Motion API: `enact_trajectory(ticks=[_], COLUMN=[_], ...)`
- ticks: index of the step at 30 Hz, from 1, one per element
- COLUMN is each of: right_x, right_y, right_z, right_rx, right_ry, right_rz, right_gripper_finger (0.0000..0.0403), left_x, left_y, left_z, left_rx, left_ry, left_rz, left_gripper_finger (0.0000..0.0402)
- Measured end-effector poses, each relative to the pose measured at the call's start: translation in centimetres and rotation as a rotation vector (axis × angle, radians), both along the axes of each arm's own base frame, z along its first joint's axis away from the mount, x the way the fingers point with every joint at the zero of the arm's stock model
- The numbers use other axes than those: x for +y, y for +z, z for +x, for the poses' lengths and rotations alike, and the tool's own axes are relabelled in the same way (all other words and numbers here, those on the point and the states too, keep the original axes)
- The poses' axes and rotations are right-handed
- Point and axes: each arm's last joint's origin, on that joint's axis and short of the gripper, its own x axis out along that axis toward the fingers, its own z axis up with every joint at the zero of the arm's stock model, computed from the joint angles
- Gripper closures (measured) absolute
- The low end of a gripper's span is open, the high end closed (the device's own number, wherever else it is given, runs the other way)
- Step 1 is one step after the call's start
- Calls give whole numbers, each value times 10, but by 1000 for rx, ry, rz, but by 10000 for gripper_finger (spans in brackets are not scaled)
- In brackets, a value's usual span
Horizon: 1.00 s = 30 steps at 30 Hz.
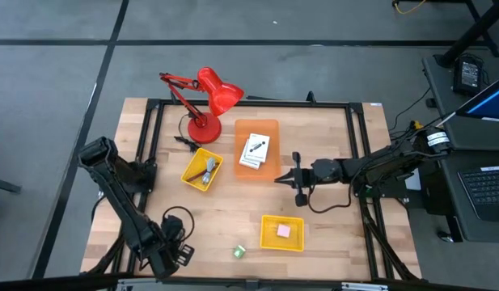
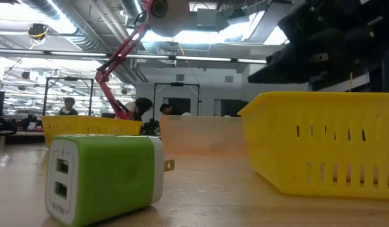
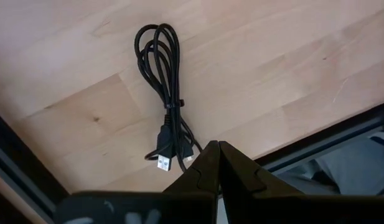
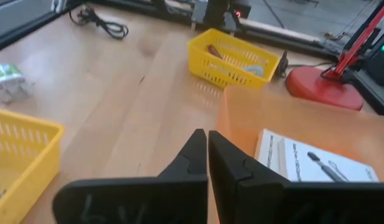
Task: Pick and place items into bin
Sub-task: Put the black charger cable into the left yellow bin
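On the wooden desk (image 1: 330, 234) | coiled black USB cord (image 3: 163, 93) and green-white charger block (image 1: 239, 251) still loose, cards sit in orange bin (image 1: 270, 129) | left gripper (image 3: 218, 163) over cord, right gripper (image 4: 208, 149) by bin, both fingers together, empty

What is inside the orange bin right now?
The orange bin holds two white cards with black marks, overlapping each other. Anything beneath them is covered. The right tool, shut, sits just beside the bin; the left tool is shut near the black cord.
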Motion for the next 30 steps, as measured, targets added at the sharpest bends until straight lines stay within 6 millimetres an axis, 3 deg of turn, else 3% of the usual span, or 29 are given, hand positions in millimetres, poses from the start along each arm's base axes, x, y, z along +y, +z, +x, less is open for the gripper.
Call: enact_trajectory(ticks=[15,30], right_x=[0,0], right_y=[-3,-3], right_z=[-1,-1], right_rx=[32,28], right_ry=[7,6], right_rz=[7,9], right_gripper_finger=[402,402], left_x=[0,-8], left_y=[0,-26], left_z=[0,5], left_rx=[-3,85], left_ry=[-9,-35], left_rz=[4,57], left_gripper_finger=[393,308])
